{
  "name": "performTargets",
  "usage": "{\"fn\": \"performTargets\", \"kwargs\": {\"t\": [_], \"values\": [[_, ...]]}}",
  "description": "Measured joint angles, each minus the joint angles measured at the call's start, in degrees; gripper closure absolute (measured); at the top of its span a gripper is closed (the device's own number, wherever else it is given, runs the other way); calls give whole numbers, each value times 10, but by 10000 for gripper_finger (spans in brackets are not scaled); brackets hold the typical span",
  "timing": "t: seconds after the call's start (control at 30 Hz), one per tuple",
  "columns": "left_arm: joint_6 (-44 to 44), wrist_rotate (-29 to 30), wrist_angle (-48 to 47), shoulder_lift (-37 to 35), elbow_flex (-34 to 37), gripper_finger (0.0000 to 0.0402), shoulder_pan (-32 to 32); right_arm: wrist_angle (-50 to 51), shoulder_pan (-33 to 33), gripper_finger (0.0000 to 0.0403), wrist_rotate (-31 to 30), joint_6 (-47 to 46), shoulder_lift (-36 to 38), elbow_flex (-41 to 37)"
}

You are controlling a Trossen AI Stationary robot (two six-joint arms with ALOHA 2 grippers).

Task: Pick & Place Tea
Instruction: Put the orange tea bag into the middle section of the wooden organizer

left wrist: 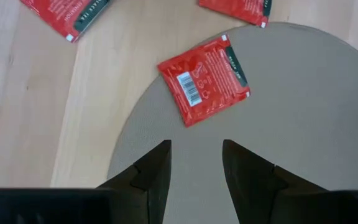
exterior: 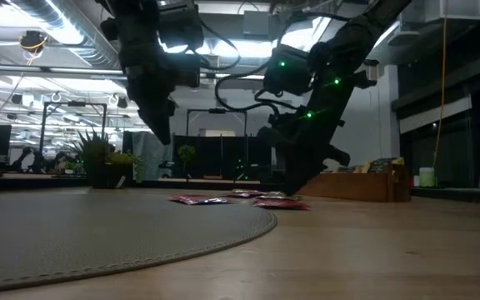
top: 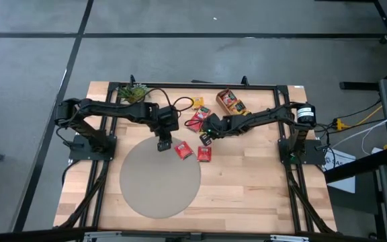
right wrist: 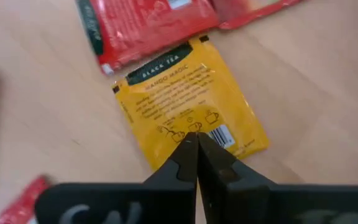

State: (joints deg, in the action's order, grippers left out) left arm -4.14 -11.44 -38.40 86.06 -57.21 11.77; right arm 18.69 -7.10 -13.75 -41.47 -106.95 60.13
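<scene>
- The tea sachets lie scattered on the wooden table (top: 247, 195): one red sachet (left wrist: 205, 79) sits half on the edge of the round grey mat (top: 160, 178), another red one (top: 204, 154) lies just beside it on bare wood, and a yellow sachet (right wrist: 188, 106) is held among more red ones nearer the wooden tray (top: 232, 101).
- These packets look thin, light and floppy, with slick paper faces; lying flat, they probably offer little to pinch, so a corner or a raised edge seems the best hold.
- The left gripper (left wrist: 196, 163) hovers over the mat with its fingers apart and empty, the red sachet just ahead of the tips.
- The right gripper (right wrist: 196, 149) has its fingers pressed together, their tips over the yellow sachet's edge; it appears to hold it.
- A small potted plant (top: 134, 93) stands at the far corner, well apart.
</scene>
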Motion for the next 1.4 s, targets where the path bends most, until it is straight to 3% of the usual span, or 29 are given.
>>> {"fn": "performTargets", "kwargs": {"t": [0.4,0.63,0.9,1.4], "values": [[11,5,22,0,0,261,0,-129,44,396,67,-94,-4,-40],[-34,-1,186,0,49,261,-5,-175,47,395,114,-106,-4,-41],[-132,-2,396,7,112,261,-5,-120,39,395,116,-89,66,-41],[-148,-2,447,80,116,261,-5,-94,21,399,99,-73,57,-45]]}}
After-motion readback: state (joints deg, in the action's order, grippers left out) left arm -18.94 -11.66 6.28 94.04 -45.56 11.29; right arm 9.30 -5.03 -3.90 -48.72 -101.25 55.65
